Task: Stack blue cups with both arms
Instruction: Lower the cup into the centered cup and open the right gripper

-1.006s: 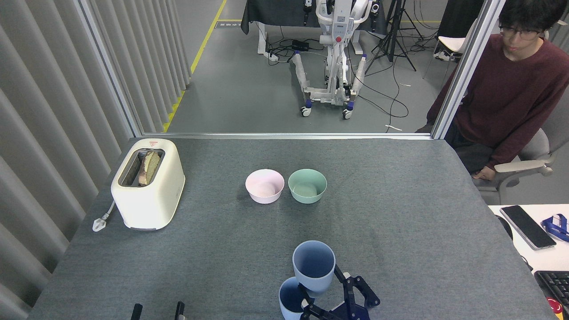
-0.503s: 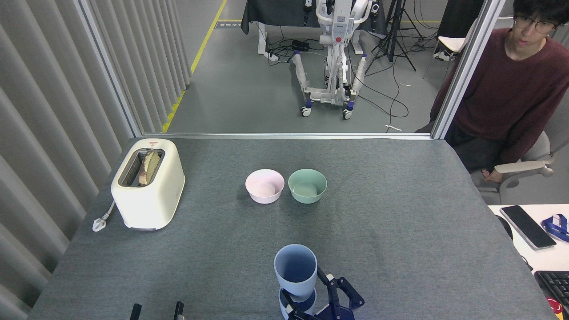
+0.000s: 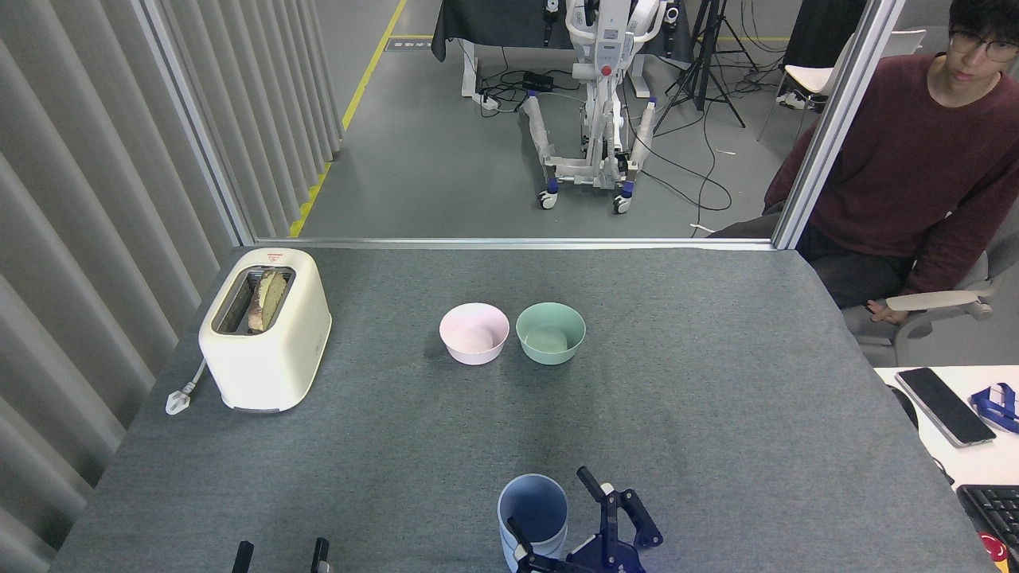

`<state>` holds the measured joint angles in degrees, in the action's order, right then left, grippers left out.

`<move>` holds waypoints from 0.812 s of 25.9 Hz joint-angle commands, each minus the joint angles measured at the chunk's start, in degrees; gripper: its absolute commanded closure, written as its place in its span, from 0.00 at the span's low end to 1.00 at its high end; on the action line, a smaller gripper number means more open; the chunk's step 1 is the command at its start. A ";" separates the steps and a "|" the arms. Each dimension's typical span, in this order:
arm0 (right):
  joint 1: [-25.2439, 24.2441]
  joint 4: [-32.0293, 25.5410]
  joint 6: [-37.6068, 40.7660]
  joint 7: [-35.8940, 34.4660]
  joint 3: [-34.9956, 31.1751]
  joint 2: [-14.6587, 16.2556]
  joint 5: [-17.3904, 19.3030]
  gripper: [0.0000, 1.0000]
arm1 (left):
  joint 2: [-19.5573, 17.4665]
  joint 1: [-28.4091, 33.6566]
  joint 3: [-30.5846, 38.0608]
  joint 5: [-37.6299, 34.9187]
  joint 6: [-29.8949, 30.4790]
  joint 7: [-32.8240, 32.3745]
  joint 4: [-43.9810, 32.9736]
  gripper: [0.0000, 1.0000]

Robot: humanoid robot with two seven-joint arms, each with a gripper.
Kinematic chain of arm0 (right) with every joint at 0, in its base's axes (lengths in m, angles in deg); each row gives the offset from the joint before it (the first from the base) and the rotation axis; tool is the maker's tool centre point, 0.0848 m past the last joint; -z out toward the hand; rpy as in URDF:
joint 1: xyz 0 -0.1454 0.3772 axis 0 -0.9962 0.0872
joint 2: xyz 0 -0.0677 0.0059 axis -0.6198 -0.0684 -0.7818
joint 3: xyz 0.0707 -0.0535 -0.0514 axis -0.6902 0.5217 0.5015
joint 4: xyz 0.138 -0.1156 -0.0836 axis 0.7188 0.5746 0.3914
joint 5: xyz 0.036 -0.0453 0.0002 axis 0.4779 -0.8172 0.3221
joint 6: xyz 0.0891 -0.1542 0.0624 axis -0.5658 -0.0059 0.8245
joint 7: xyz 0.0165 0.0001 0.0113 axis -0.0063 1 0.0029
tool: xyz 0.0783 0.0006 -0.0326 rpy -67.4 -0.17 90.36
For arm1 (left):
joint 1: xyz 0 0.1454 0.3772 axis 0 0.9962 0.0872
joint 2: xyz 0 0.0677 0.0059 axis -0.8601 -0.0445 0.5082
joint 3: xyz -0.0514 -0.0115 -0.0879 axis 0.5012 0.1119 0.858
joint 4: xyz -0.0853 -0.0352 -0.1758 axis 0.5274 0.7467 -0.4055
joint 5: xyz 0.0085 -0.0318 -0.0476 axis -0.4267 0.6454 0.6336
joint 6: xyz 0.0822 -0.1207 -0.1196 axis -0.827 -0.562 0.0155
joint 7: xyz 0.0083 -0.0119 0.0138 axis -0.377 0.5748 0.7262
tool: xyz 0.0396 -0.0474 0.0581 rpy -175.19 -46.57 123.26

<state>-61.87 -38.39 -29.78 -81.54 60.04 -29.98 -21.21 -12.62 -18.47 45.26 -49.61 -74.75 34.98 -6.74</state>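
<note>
Both pale-blue cups (image 3: 532,509) stand at the table's near edge, one nested inside the other. Only a thin band of the lower cup (image 3: 556,551) shows under the upper one. My right gripper (image 3: 553,508) straddles the stack and is open: one finger (image 3: 590,482) stands apart to the right of the cup, the other (image 3: 518,534) lies at its front left. My left gripper (image 3: 282,559) shows only as two black fingertips at the bottom edge, spread apart with nothing between them, well left of the cups.
A pink bowl (image 3: 474,333) and a mint-green bowl (image 3: 550,333) sit side by side mid-table. A cream toaster (image 3: 265,328) holding bread stands at the left. A person sits at the right, beyond the table edge (image 3: 828,302).
The held cup moved left and down over the other cup and now sits inside it. The right gripper's fingers have spread away from it. The left gripper has not moved.
</note>
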 commanded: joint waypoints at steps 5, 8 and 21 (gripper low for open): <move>1.12 -1.62 -6.69 0.21 -18.86 1.64 16.81 0.00 | 0.04 0.36 -0.09 0.09 0.71 0.01 -1.05 0.00; -8.73 -0.39 -2.03 0.04 -23.87 6.74 17.25 0.00 | -0.31 0.89 -0.44 0.09 1.33 -0.35 -1.23 0.00; -18.66 1.90 -1.68 -4.80 -25.10 8.24 19.98 0.00 | -2.60 11.78 -0.70 -0.62 3.70 -0.87 -9.76 0.00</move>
